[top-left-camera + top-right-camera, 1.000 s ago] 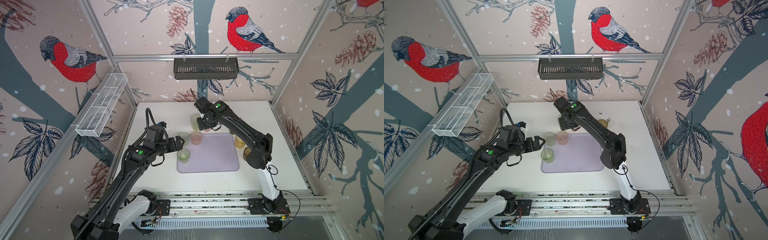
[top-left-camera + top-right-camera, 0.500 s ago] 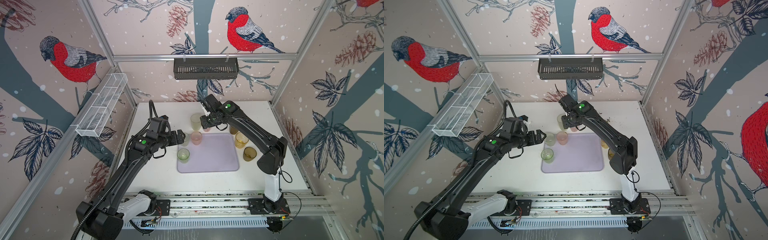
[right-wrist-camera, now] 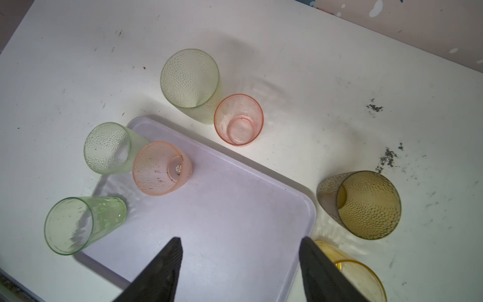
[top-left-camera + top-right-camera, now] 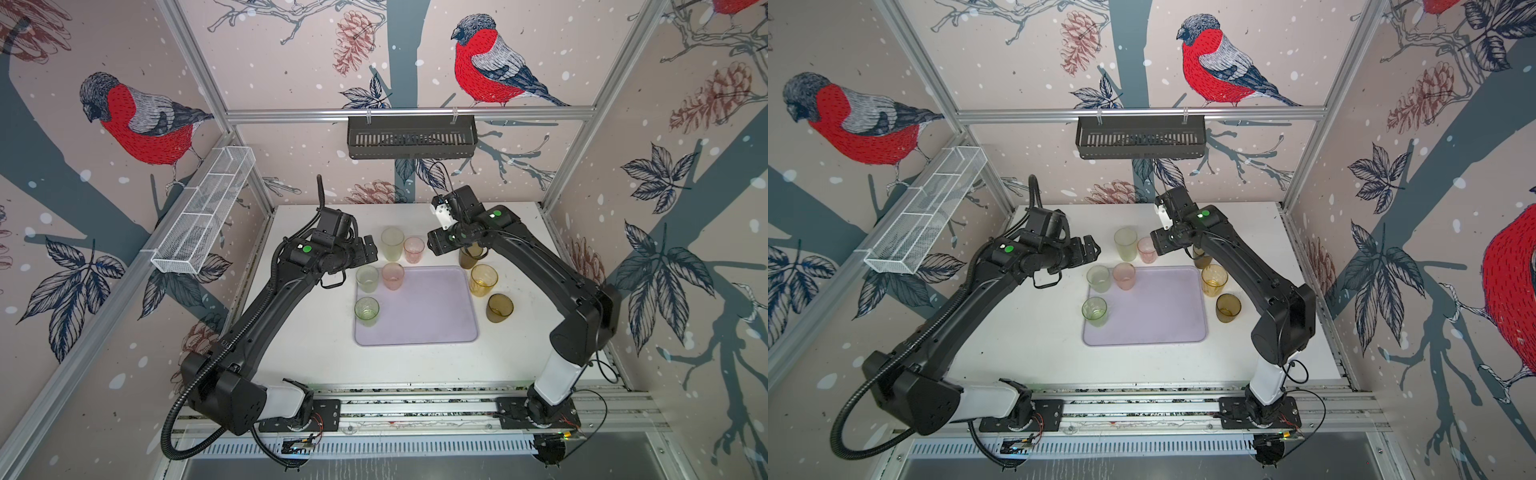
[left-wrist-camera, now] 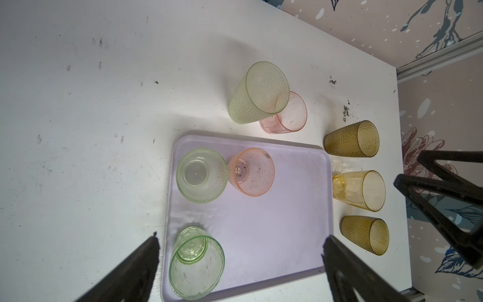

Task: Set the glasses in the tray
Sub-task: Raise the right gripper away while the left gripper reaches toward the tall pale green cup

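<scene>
Jaws gape empty on left gripper and right gripper; the tray holds two green glasses and a pink glass, three amber glasses stand right of it, a tall green glass and second pink glass beyond.

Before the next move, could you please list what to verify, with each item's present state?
1. Left gripper open, holding nothing: ok.
2. Right gripper open, holding nothing: ok.
3. Pale lavender plastic tray has bare floor to spare: ok.
4. Nothing waiting outside tray: not ok; tall frosted green tumbler, smooth pink tumbler, yellow-amber tumbler and near dark amber tumbler stand outside.
5. Far dark amber tumbler clear of right arm: ok; the arm is well above it in both top views.
</scene>
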You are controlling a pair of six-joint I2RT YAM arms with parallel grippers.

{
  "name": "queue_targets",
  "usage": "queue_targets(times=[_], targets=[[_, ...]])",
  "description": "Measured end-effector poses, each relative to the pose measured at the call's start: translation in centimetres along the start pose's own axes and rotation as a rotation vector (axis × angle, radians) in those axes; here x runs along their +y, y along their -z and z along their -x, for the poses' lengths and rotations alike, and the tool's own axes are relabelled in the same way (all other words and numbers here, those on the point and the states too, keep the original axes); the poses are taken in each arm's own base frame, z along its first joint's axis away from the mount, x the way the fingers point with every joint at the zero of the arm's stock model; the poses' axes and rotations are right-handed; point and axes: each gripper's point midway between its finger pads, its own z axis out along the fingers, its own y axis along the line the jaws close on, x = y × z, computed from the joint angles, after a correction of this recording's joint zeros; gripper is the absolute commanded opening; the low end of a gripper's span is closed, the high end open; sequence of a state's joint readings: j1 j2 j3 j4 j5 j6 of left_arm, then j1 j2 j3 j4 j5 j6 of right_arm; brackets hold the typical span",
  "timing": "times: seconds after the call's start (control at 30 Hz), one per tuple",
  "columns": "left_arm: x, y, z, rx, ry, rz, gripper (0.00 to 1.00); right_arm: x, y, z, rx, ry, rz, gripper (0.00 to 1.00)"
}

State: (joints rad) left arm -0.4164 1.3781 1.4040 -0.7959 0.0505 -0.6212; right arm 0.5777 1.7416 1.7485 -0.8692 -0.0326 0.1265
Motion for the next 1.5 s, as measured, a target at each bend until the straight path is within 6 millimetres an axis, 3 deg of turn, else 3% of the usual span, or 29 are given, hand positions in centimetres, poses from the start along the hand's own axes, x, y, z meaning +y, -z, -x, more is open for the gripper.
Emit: queue_targets(times=[0.23, 0.5, 0.8, 1.0, 1.2, 1.5], targets=[[-0.9, -0.9, 1.5, 0.003, 0.020, 0.029, 0.97, -0.5, 1.0, -0.9, -0.035, -0.004, 0.065, 0.81], [-1.6, -2.5, 3.1, 0.035, 0.000, 0.079, 0.93, 1.1, 1.3, -2.4, -0.049, 0.001, 0.154, 0.88], [-2.8, -6.0, 4.8, 0.078, -0.034, 0.100, 0.88, 1.3, 1.9, -2.3, -0.112, 0.010, 0.167, 0.94], [-4.0, -8.5, 6.4, 0.106, -0.082, 0.100, 0.88, 1.6, 2.2, -1.1, -0.172, 0.017, 0.188, 0.98], [-3.8, -11.5, 6.3, 0.169, -0.105, 0.138, 0.86, 1.6, 3.0, -1.0, -0.214, 0.022, 0.187, 1.00], [-2.5, -14.5, 5.9, 0.213, -0.106, 0.178, 0.80, 1.3, 3.6, -0.4, -0.267, 0.018, 0.177, 1.00]])
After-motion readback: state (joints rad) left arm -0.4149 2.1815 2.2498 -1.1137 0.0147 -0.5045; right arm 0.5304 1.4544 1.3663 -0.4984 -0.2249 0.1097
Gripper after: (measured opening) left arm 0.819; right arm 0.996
